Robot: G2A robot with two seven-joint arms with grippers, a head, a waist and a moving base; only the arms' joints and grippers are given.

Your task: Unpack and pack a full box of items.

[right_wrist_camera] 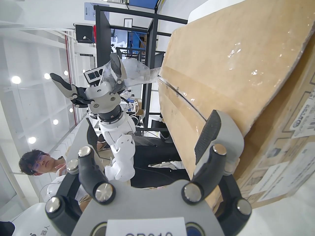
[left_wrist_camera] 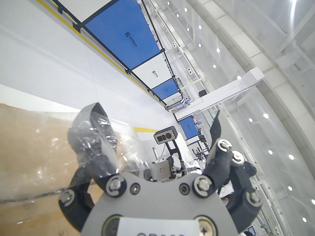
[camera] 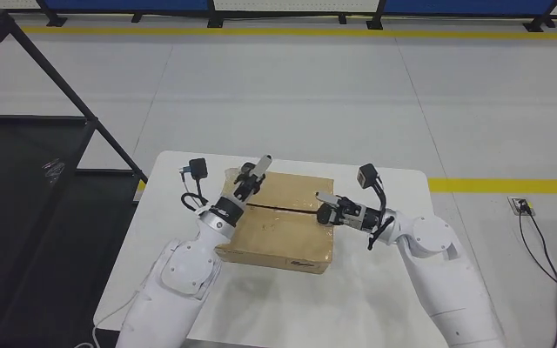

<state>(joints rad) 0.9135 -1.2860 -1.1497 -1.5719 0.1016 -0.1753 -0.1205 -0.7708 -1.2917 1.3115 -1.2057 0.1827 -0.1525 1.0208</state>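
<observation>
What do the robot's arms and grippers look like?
The left arm and right arm are smooth white shells. The left gripper and right gripper have grey plates, silver screws, black links and black ribbed pads. A cabled black camera tops each wrist.

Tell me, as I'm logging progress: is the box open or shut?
Shut. On the box, the top flaps lie flat, meeting at the seam; clear tape lifts off one end, stuck to the left gripper.

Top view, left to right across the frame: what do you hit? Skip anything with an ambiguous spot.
black rack → left gripper → right gripper → floor socket. The cardboard box lies under both grippers, so it is left out of the order.
</observation>
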